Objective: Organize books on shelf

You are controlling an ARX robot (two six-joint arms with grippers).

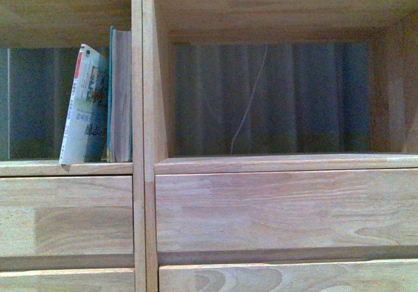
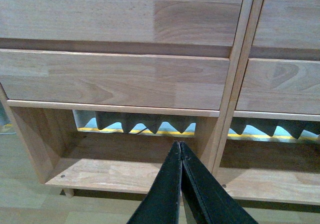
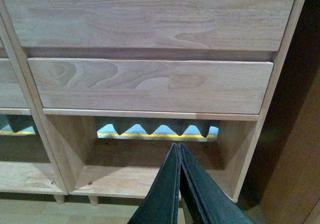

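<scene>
1. Front view, left of frame: white softcover (image 1: 83, 106) leans right against the upright teal book (image 1: 119, 96), both in the shelf's (image 1: 145, 109) left compartment beside the divider.
2. Softcover looks thin, light and floppy; best pinched near the spine, low down.
3. Teal book looks thicker, stiffer, heavier; grip across covers.
4. Left gripper (image 2: 179, 151) and right gripper (image 3: 178, 153): fingers clenched, empty, low by the bottom compartments.

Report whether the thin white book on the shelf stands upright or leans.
Leaning. In the front view the white book tilts, its top resting toward the upright teal book, its bottom edge further left on the shelf.
</scene>
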